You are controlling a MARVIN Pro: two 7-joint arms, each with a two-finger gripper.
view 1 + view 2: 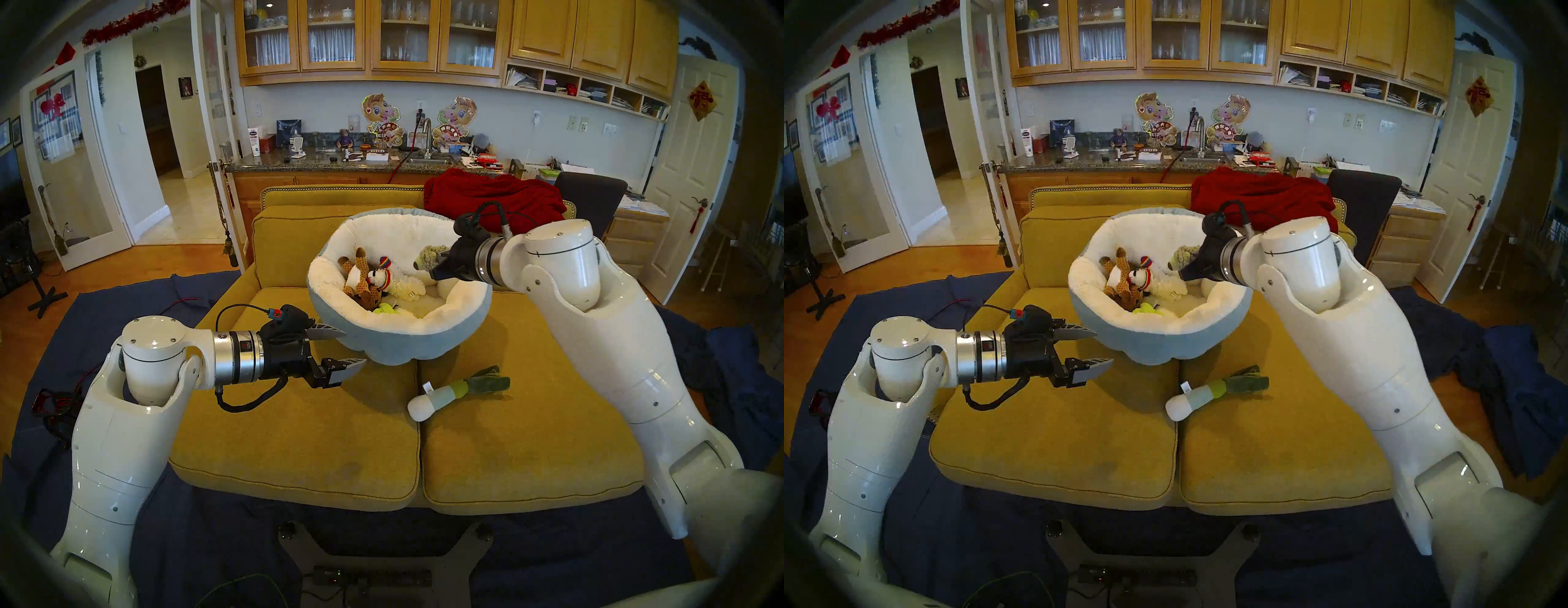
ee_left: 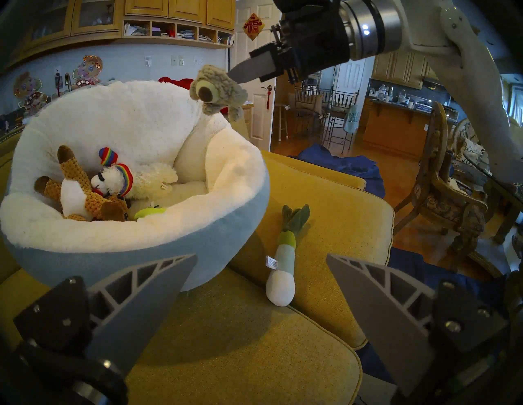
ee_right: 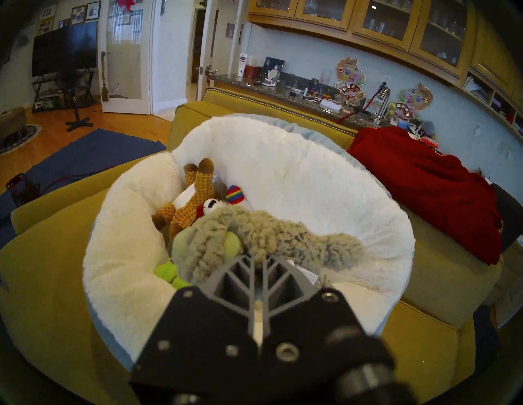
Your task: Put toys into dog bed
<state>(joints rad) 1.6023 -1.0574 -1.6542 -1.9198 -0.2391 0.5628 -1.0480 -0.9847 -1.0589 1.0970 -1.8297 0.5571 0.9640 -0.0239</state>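
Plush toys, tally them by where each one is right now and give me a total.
In the dog bed: 3, the reindeer, lamb and cactus
Held in the right hand: 1, the grey fuzzy animal
On the sofa cushion: 1, the leek
Total: 5

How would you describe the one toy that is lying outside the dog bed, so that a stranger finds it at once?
Start at the mustard-yellow sofa and find the round dog bed on its seat. On the cushion just in front of the bed lies the leek toy, alone. Unlike the animal toys, it is a long stick shape with a white bulb end, dark green leaves and a small tag.
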